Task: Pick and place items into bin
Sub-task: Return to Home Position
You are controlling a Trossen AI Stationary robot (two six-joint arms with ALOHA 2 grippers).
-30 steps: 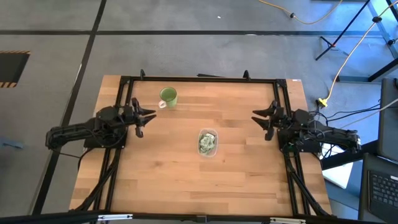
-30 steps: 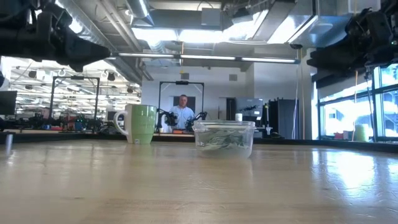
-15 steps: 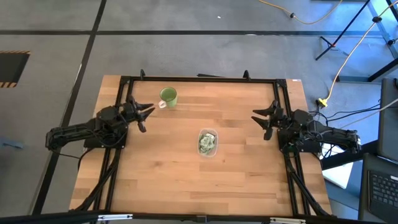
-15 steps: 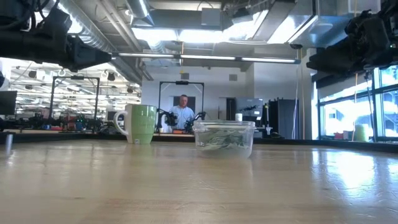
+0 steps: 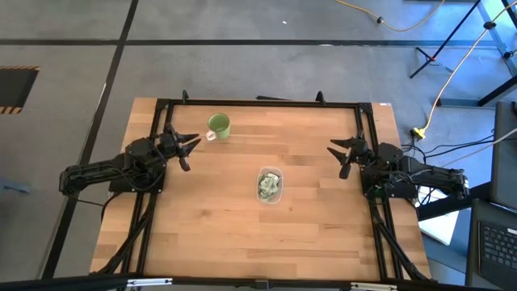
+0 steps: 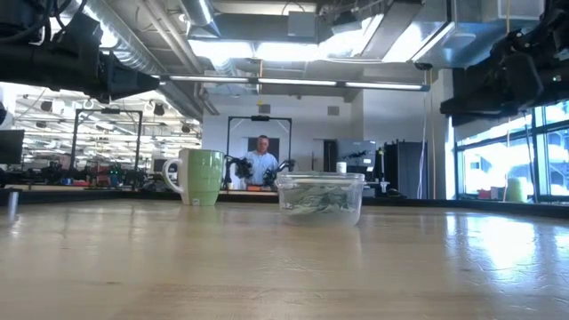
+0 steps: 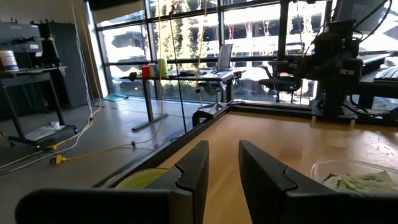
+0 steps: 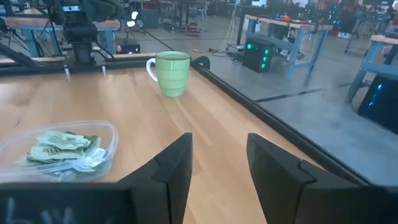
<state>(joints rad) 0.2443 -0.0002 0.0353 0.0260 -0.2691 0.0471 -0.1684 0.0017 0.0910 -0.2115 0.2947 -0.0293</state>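
The bin (image 5: 270,185) is a clear tub resting on its base at the table's middle, also seen in the low view (image 6: 320,197). Green and whitish packets (image 8: 57,151) lie piled inside it (image 7: 360,182); I see none loose on the wood. My left gripper (image 5: 191,152) hovers open near the table's left edge, just nearer than the mug. My right gripper (image 5: 337,158) hovers open near the right edge. Both stand well clear of the bin, each pointing toward the table's middle (image 7: 222,149) (image 8: 219,140).
A green mug (image 5: 219,124) stands upright near the far edge, left of centre (image 6: 201,176). A black frame (image 5: 258,102) runs along the table's far, left and right sides. Bare wood lies between the bin and the near edge. A person (image 6: 260,160) sits far behind the table.
My left gripper has moved a little toward the far edge, staying open. My right gripper has shifted slightly and tipped in the last half second, also open. The bin, packets and mug have kept still.
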